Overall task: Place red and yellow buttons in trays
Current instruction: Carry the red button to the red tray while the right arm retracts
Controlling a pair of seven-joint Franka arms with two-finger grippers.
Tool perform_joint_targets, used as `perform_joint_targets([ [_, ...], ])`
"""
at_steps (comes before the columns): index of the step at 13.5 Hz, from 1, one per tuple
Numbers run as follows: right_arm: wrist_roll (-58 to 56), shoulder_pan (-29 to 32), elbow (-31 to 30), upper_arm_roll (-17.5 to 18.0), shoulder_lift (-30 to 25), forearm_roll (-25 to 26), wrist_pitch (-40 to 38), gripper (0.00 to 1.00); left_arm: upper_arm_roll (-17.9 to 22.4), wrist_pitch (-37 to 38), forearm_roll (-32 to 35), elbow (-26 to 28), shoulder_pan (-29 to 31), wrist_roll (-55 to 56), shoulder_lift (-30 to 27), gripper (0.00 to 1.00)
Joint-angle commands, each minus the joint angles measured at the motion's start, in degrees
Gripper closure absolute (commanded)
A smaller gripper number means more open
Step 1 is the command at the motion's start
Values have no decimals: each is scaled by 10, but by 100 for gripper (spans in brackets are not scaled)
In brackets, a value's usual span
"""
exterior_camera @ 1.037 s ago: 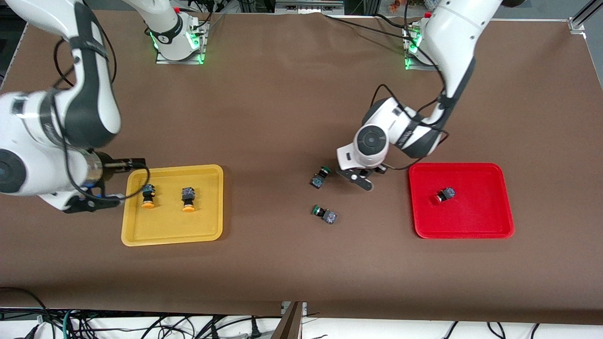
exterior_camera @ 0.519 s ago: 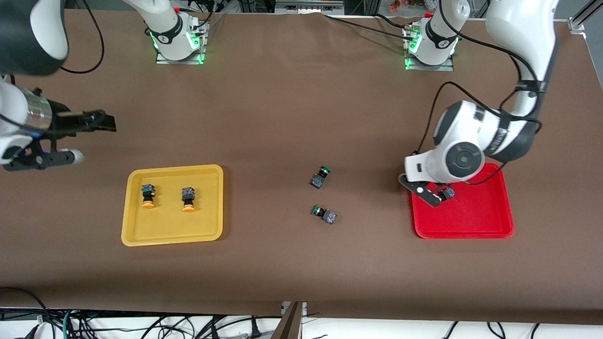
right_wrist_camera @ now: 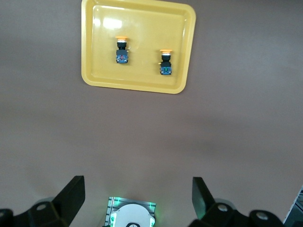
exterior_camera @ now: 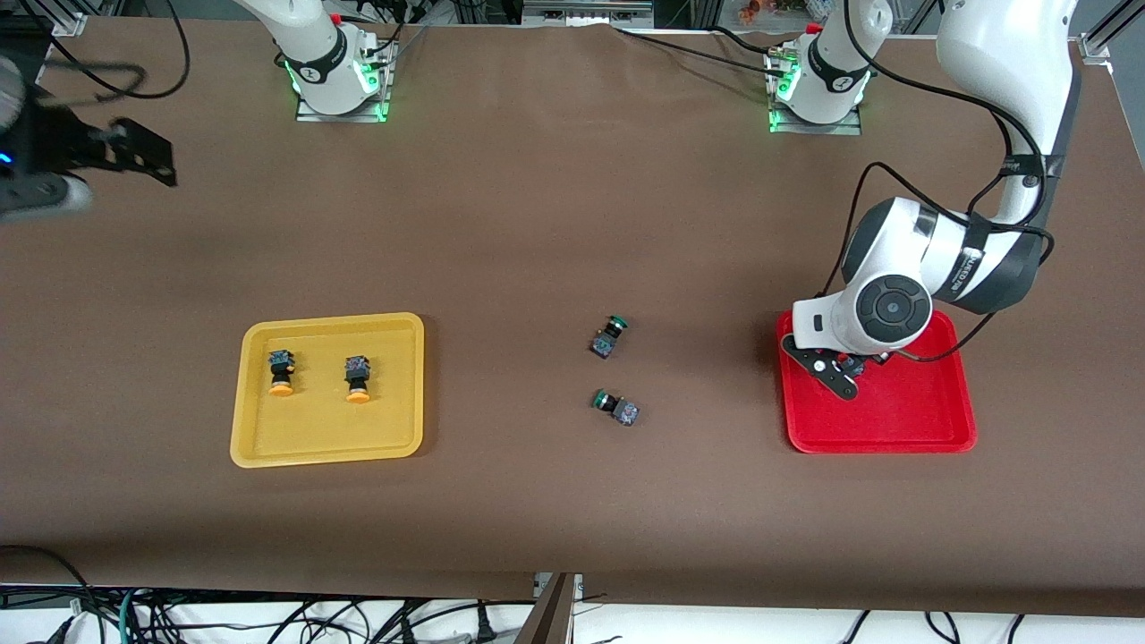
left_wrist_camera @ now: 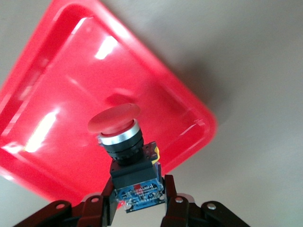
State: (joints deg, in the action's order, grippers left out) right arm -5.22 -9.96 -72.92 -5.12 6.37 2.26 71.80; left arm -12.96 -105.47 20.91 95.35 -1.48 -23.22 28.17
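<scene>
Red-capped button (left_wrist_camera: 124,142), dark body and silver collar, pinched by the left gripper (left_wrist_camera: 137,208) over the red tray (exterior_camera: 903,420) near the desk's left-arm end. Its blue label is unreadable. Two yellow-capped buttons (exterior_camera: 281,371) (exterior_camera: 358,377) lie in the yellow tray (exterior_camera: 268,447). Two green-capped switches (exterior_camera: 608,336) (exterior_camera: 617,406) lie mid-desk. Right gripper (right_wrist_camera: 137,196), spread, hangs over the desk's right-arm edge

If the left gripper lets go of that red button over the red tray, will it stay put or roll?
The red button, held by its blocky body in the left gripper over the red tray, probably won't roll far: the square body should stop it. Its wide round cap looks top-heavy, so it will likely tip onto its side, as the yellow buttons lie. The tray's raised rim should contain it.
</scene>
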Motion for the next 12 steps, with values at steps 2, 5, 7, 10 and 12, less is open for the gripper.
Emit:
perform_joint_targets([
  [2, -8, 36, -78, 16, -57, 0, 12, 0, -2, -31, 29, -33, 52, -118, 25, 100],
  [5, -9, 44, -80, 23, -56, 0, 5, 0, -3, -120, 28, -30, 124, -258, 70, 98],
  [7, -9, 44, -71, 21, -42, 3, -13, 0, -3, -164, 27, -28, 151, -301, 97, 99],
  [10, -9, 41, -71, 22, -39, 2, -13, 0, -4, -165, 26, -24, 149, -301, 101, 86],
  [12, -9, 41, -71, 21, -38, 4, -11, 0, -6, -165, 25, -24, 148, -301, 107, 40],
])
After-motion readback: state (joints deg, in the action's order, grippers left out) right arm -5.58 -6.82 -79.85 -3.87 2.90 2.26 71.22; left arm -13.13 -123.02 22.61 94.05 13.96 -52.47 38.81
